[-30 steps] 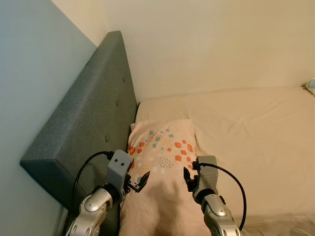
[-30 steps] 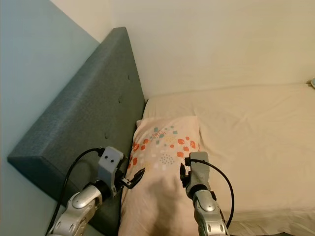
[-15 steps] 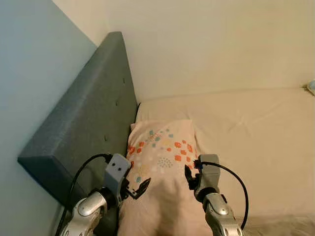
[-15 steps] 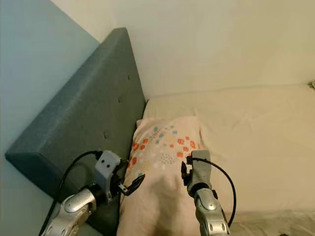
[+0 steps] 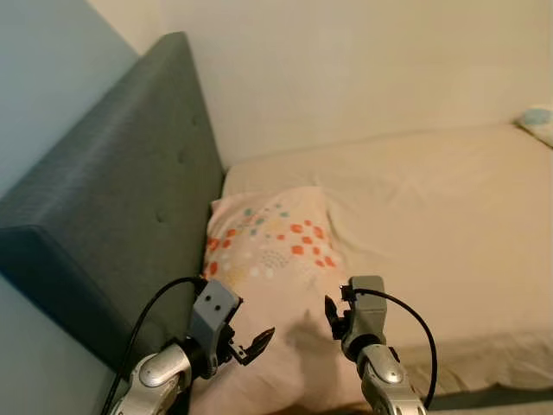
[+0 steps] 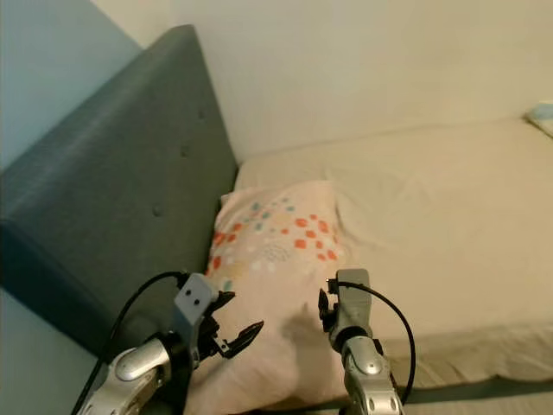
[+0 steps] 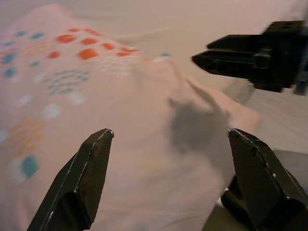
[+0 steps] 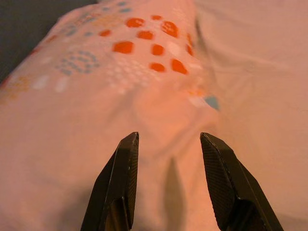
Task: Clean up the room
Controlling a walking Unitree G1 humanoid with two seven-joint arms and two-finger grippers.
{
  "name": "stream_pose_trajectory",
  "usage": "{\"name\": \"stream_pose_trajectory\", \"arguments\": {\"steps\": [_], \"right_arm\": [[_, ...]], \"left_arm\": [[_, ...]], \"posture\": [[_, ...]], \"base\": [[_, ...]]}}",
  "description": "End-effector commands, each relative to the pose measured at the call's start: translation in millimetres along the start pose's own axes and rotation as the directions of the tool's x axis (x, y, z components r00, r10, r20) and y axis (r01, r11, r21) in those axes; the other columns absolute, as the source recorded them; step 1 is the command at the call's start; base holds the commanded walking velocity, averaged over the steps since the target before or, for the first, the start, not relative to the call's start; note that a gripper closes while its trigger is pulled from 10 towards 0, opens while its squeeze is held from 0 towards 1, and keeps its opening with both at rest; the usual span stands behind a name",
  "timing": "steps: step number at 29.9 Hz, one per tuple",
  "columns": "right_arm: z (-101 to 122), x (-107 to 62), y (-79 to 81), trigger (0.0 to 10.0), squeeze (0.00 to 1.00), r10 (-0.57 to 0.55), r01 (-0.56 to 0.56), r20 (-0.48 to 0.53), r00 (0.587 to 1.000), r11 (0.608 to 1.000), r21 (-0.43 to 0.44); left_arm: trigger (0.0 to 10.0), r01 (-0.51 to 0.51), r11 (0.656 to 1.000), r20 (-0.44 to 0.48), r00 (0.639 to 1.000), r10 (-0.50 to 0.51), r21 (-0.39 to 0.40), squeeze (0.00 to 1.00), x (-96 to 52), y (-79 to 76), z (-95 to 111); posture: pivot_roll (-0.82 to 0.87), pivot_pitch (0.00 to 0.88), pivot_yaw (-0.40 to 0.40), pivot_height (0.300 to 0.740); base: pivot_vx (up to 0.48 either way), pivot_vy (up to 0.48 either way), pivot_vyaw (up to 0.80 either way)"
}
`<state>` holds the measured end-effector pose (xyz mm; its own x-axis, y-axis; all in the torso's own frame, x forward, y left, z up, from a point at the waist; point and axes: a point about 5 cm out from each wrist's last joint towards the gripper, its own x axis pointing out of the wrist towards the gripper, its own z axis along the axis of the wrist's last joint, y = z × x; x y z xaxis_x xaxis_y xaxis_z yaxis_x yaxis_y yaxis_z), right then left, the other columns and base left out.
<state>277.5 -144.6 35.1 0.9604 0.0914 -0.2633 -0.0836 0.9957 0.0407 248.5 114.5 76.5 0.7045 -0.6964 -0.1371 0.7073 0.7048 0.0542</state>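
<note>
Since a second ago the whole view has swung, so the camera has moved: the headboard [image 5: 104, 199] now fills more of the left side and the front edge of the bed [image 5: 467, 216] has come into sight at the bottom right. Both grippers sit lower against the pillow [image 5: 268, 259] than they did, nearer its front end, and their fingers no longer overlap its printed part.

The pillow lies flat at the head of the bed, its left edge pressed against the grey headboard, its orange and teal spots on the half nearest the wall. Its plain front end reaches close to the mattress edge.

The left gripper [image 5: 251, 344] hangs over the pillow's front left corner with its two black fingers [image 7: 86, 175] spread wide, nothing between them; the left wrist view shows the pillow beneath them. The right gripper [image 5: 333, 318] hovers just over the pillow's front right side, its fingers [image 8: 120, 185] also parted and empty, a dark shadow falling on the fabric below.

To the right of the pillow the cream sheet runs bare and lightly creased all the way across, with a small pale blue thing [image 5: 537, 121] at the far right edge. The back wall [image 5: 363, 69] closes off the far side, and the headboard closes off the left.
</note>
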Motion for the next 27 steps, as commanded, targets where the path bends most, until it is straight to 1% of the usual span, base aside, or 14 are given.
{"name": "stream_pose_trajectory", "arguments": {"steps": [1, 5, 10, 12, 16, 17, 18, 19, 21, 22, 23, 24, 26, 27], "right_arm": [[-1.4, -0.8, 5.7, 10.0, 0.0, 0.018, -0.018, -0.009, 1.0, 1.0, 0.015], [-2.1, -1.2, 6.3, 10.0, 0.0, 0.02, -0.02, -0.012, 1.0, 1.0, 0.024], [-1.8, -2.1, 5.0, 10.0, 0.0, 0.02, -0.019, -0.014, 1.0, 1.0, 0.025], [-0.1, -2.1, 3.3, 10.0, 0.0, 0.022, -0.022, -0.006, 1.0, 1.0, 0.017], [10.8, -0.1, -4.0, 10.0, 0.0, 0.056, -0.055, 0.02, 0.998, 0.998, -0.027], [10.8, -0.1, -4.0, 10.0, 0.0, 0.056, -0.055, 0.02, 0.998, 0.998, -0.027], [16.4, 0.6, -7.6, 10.0, 0.0, 0.099, -0.098, 0.021, 0.995, 0.994, -0.054], [19.4, 0.9, -9.3, 10.0, 0.0, 0.135, -0.133, 0.018, 0.991, 0.988, -0.077], [19.4, 0.9, -9.3, 10.0, 0.0, 0.135, -0.133, 0.018, 0.991, 0.988, -0.077], [23.2, 1.0, -13.7, 10.0, 0.0, 0.242, -0.246, -0.045, 0.969, 0.948, -0.204], [23.2, 1.0, -13.7, 10.0, 0.0, 0.242, -0.246, -0.045, 0.969, 0.948, -0.204], [23.4, 0.8, -16.1, 10.0, 0.0, 0.273, -0.285, -0.082, 0.959, 0.924, -0.254], [25.9, -1.8, -24.6, 10.0, 0.0, 0.324, -0.355, -0.146, 0.935, 0.863, -0.359], [25.9, -1.8, -24.6, 10.0, 0.0, 0.324, -0.355, -0.146, 0.935, 0.863, -0.359]], "left_arm": [[10.0, 0.03, 1.0, -0.022, 0.999, -0.031, -0.003, 0.0, -7.3, 0.8, -2.3], [10.0, 0.086, 0.996, -0.031, 0.996, -0.085, 0.017, 0.0, -9.5, -1.8, -0.7], [10.0, 0.165, 0.982, -0.066, 0.985, -0.159, 0.095, 0.0, -16.4, -1.5, 2.2], [10.0, 0.197, 0.972, -0.087, 0.978, -0.187, 0.131, 0.0, -21.5, 0.0, 3.5], [10.0, 0.304, 0.938, -0.132, 0.95, -0.284, 0.164, 0.0, -38.1, -2.4, 7.4], [10.0, 0.304, 0.938, -0.132, 0.95, -0.284, 0.164, 0.0, -38.1, -2.4, 7.4], [10.0, 0.354, 0.919, -0.165, 0.93, -0.328, 0.174, 0.0, -46.5, -4.1, 8.4], [10.0, 0.385, 0.907, -0.184, 0.917, -0.354, 0.173, 0.0, -50.2, -5.9, 8.6], [10.0, 0.385, 0.907, -0.184, 0.917, -0.354, 0.173, 0.0, -50.2, -5.9, 8.6], [10.0, 0.471, 0.864, -0.257, 0.87, -0.421, 0.178, 0.0, -57.0, -14.9, 4.3], [10.0, 0.471, 0.864, -0.257, 0.87, -0.421, 0.178, 0.0, -57.0, -14.9, 4.3], [10.0, 0.497, 0.849, -0.281, 0.853, -0.44, 0.18, 0.0, -58.8, -18.6, 2.2], [10.0, 0.488, 0.848, -0.281, 0.86, -0.427, 0.205, 0.0, -55.6, -25.1, -2.4], [10.0, 0.488, 0.848, -0.281, 0.86, -0.427, 0.205, 0.0, -55.6, -25.1, -2.4]], "posture": [[-0.07, 0.092, 0.11, 0.615], [-0.07, 0.092, 0.11, 0.615], [-0.06, 0.098, 0.106, 0.6], [-0.06, 0.098, 0.106, 0.6], [-0.05, 0.11, 0.094, 0.6], [-0.05, 0.11, 0.094, 0.6], [-0.05, 0.11, 0.094, 0.6], [-0.05, 0.114, 0.087, 0.6], [-0.05, 0.114, 0.087, 0.6], [-0.04, 0.118, 0.08, 0.6], [-0.04, 0.118, 0.08, 0.6], [-0.04, 0.118, 0.08, 0.6], [-0.04, 0.127, 0.073, 0.6], [-0.04, 0.127, 0.073, 0.6]], "base": [[0.0, 0.0, 0.0], [0.0, 0.0, 0.0], [0.0, 0.0, 0.0], [0.0, 0.0, 0.0], [0.0, 0.0, 0.0], [0.0, 0.0, 0.0], [0.0, 0.0, 0.0], [0.0, 0.0, 0.0], [0.0, 0.0, 0.0], [0.0, 0.0, 0.0], [0.0, 0.0, 0.0], [0.0, 0.0, 0.0], [0.0, 0.0, 0.0], [0.0, 0.0, 0.0]]}}
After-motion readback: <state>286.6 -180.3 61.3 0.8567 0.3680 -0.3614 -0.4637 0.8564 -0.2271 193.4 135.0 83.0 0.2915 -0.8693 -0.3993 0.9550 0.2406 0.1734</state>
